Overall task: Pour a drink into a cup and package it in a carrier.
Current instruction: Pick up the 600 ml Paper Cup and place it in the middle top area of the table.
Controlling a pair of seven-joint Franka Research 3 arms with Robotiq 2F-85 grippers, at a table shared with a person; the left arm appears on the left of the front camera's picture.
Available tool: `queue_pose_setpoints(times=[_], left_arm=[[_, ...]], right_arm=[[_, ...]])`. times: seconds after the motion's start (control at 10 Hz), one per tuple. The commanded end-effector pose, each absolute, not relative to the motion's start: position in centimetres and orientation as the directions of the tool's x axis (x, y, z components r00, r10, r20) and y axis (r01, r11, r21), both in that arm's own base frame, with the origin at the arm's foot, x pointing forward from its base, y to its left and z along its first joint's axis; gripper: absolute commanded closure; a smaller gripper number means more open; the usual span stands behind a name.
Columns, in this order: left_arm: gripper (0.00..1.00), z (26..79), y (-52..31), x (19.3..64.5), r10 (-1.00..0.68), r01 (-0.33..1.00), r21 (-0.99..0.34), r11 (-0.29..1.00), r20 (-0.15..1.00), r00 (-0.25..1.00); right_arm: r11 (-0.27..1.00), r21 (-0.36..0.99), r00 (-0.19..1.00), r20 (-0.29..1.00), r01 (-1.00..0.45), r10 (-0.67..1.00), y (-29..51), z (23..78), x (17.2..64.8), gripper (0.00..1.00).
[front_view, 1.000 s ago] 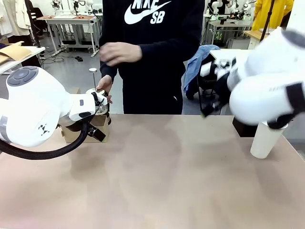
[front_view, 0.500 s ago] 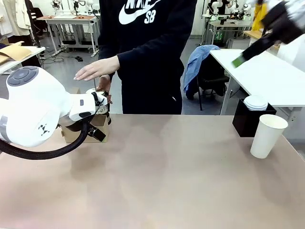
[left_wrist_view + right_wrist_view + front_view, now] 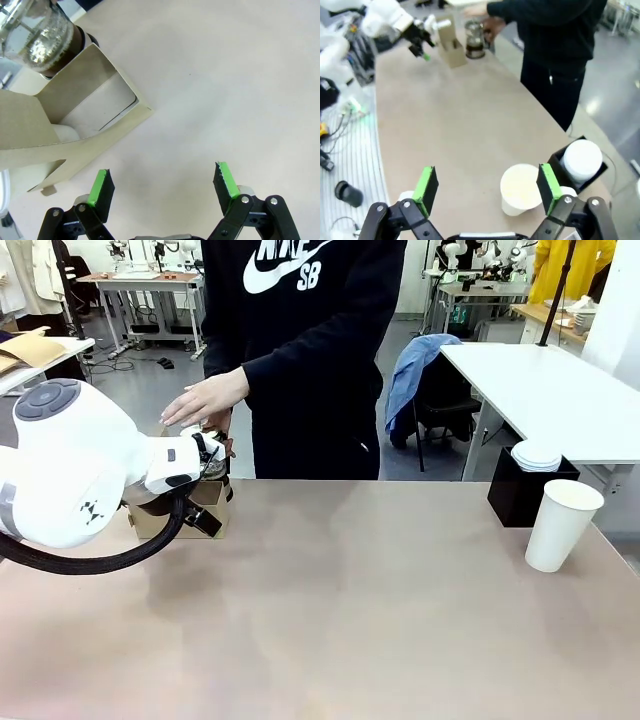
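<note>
Beside the left pincer, the carrier.

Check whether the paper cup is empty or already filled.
Empty: the right wrist view looks into the cup; its inside is pale, no dark liquid.

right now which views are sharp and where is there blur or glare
Front view: crisp, evenly lit. Left wrist view: press pot close, blurred, with bright glints; carrier sharp. Right wrist view: soft throughout, cup pale and washed out.
</note>
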State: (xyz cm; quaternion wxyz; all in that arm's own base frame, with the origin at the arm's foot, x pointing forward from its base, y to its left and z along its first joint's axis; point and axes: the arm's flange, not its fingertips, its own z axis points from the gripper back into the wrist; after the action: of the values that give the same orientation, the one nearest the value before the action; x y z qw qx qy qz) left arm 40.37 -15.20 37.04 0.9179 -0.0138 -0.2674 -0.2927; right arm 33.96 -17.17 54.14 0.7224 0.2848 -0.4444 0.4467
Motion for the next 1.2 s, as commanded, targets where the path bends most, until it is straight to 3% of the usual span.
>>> queue_pose_setpoints(times=[0.0, 0.2, 0.4, 0.5, 1.1], left_arm=[[0.0, 37.0, -15.2, 40.4, -0.529, 0.544, 0.131, 0.829, 0.499, 0.686], [0.0, 37.0, -15.2, 40.4, -0.529, 0.544, 0.131, 0.829, 0.499, 0.686], [0.0, 37.0, -15.2, 40.4, -0.529, 0.544, 0.131, 0.829, 0.499, 0.686], [0.0, 37.0, -15.2, 40.4, -0.529, 0.544, 0.131, 0.829, 0.499, 0.686], [0.0, 37.0, -15.2, 40.4, -0.529, 0.544, 0.131, 0.829, 0.499, 0.686]], right_arm=[[0.327, 0.081, 0.178, 0.944, -0.941, 0.278, -21.7, 47.2, 35.9, 0.0], [0.272, -0.009, 0.049, 0.978, -0.962, 0.202, -24.1, 40.7, 35.1, 0.0], [0.28, -0.024, 0.015, 0.99, -0.96, 0.137, -24.5, 37.0, 35.8, 0.0], [0.323, -0.006, 0.06, 0.98, -0.946, 0.192, -23.2, 39.9, 32.2, 0.0], [0.33, -0.033, 0.038, 0.978, -0.943, 0.204, -23.7, 39.2, 32.5, 0.0]])
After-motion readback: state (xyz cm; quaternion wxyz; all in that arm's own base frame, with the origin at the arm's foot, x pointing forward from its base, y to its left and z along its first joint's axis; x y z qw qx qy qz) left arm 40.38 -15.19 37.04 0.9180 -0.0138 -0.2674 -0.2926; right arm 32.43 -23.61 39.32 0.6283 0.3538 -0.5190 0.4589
